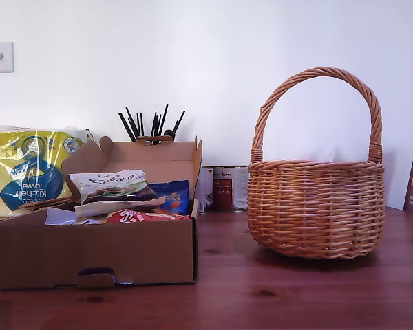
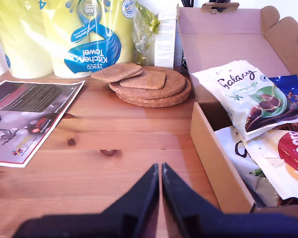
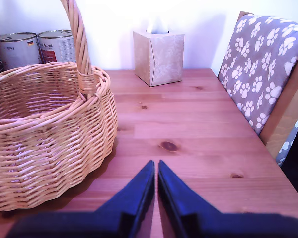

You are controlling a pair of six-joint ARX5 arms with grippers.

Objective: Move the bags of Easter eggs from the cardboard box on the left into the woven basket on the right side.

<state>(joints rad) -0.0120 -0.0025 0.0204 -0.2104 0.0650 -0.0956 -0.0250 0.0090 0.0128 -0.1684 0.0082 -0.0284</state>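
A: Grippers?
B: My first gripper (image 2: 160, 171) has its jaws pressed together, nothing between them, over bare wooden table (image 2: 114, 134) just beside the cardboard box (image 2: 213, 148). My second gripper (image 3: 156, 168) is also pressed together and empty, near the woven basket (image 3: 49, 129). Neither arm shows in the exterior view.
A: Bags?
B: All in the cardboard box (image 1: 96, 251), lower left of the exterior frame, lid flap up. White/green bag (image 1: 110, 184) on top, dark blue bag (image 1: 172, 194) beside it, red-and-white bag (image 1: 141, 216) toward the front.
A: Basket?
B: Woven basket (image 1: 316, 206) sits at the exterior view's right, upright, well apart from the box. Its inside looks bare in the second wrist view.
A: Background?
B: Kitchen towel pack (image 1: 27, 172) behind the box, tins (image 1: 224, 187) between box and basket, tissue box (image 3: 159, 57) behind the basket.
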